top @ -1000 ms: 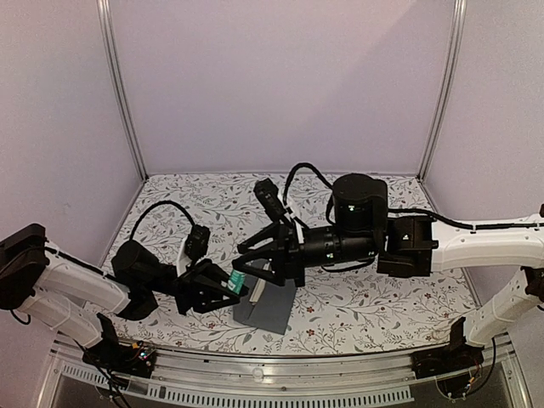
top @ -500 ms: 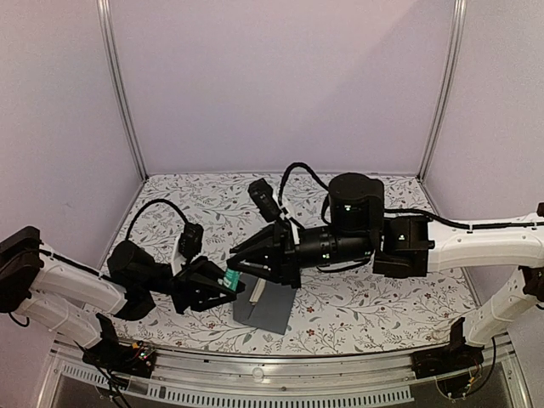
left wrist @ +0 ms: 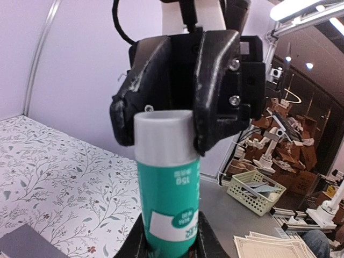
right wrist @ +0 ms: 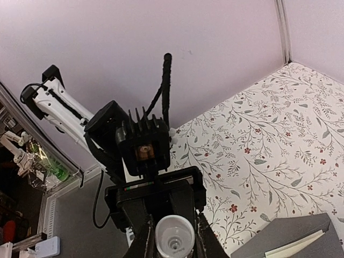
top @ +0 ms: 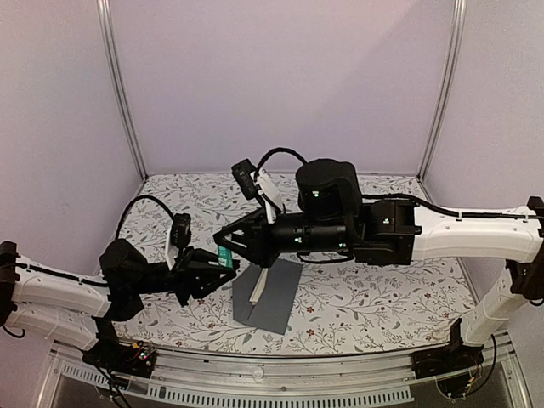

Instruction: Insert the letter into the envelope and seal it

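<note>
A small teal tube (top: 223,256) with a white cap (left wrist: 164,134) hangs in the air between both grippers. My left gripper (top: 214,270) is shut on the teal body (left wrist: 167,204). My right gripper (top: 224,241) is shut on the cap (right wrist: 173,238) from the opposite end, its fingers (left wrist: 215,91) on either side of it. The dark grey envelope (top: 270,299) lies on the cloth below and to the right of the tube. A pale strip of the letter (top: 257,287) shows at its opening. The envelope (right wrist: 293,236) and the letter's edge (right wrist: 295,245) also show in the right wrist view.
The floral tablecloth (top: 382,297) covers the table. Lilac walls and metal posts (top: 119,93) close it in at the back and sides. A metal rail (top: 280,382) runs along the near edge. The right arm (top: 442,234) stretches over the table's right half.
My right gripper has closed onto the tube's cap. Both grippers and the tube have shifted left and a little up, away from the envelope.
</note>
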Available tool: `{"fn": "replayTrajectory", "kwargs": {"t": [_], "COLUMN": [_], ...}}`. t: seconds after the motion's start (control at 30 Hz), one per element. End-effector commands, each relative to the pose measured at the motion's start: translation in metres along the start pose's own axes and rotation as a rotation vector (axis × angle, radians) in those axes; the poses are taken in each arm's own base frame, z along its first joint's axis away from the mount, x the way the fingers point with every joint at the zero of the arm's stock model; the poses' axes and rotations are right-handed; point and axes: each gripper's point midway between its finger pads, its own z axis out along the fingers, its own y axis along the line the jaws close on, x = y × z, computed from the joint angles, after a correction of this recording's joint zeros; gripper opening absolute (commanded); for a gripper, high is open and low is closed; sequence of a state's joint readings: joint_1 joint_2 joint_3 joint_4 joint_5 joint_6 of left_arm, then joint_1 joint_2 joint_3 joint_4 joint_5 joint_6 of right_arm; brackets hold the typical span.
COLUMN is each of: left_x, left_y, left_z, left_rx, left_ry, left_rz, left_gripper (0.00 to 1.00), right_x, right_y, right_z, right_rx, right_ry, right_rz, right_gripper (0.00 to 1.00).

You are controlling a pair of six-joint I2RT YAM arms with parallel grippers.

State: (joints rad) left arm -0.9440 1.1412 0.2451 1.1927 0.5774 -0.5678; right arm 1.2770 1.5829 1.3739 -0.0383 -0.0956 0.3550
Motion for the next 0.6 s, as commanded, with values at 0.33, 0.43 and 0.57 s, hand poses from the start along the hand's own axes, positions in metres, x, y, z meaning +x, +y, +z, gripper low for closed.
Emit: {"fn": "replayTrajectory", "kwargs": {"t": [0.33, 0.43, 0.57], "left_x": [-0.008, -0.007, -0.007], "left_y": [0.048, 0.055, 0.061], "left_z": [-0.017, -0.021, -0.023], "left_rx": [-0.323, -0.366, -0.407], "left_ry": [-0.029, -0.025, -0.022], "left_rz": [0.072, 0.08, 0.092], "left_gripper": [0.0, 0.0, 0.0], "right_x": [0.033, 0.038, 0.04], "right_y": [-0.045, -0.049, -0.048], "right_z": [0.021, 0.022, 0.023], "right_rx": [0.394, 0.443, 0.46], "right_ry": [0.049, 0.054, 0.052], "right_rz": [0.098, 0.11, 0.142], "right_gripper": [0.0, 0.0, 0.0]}}
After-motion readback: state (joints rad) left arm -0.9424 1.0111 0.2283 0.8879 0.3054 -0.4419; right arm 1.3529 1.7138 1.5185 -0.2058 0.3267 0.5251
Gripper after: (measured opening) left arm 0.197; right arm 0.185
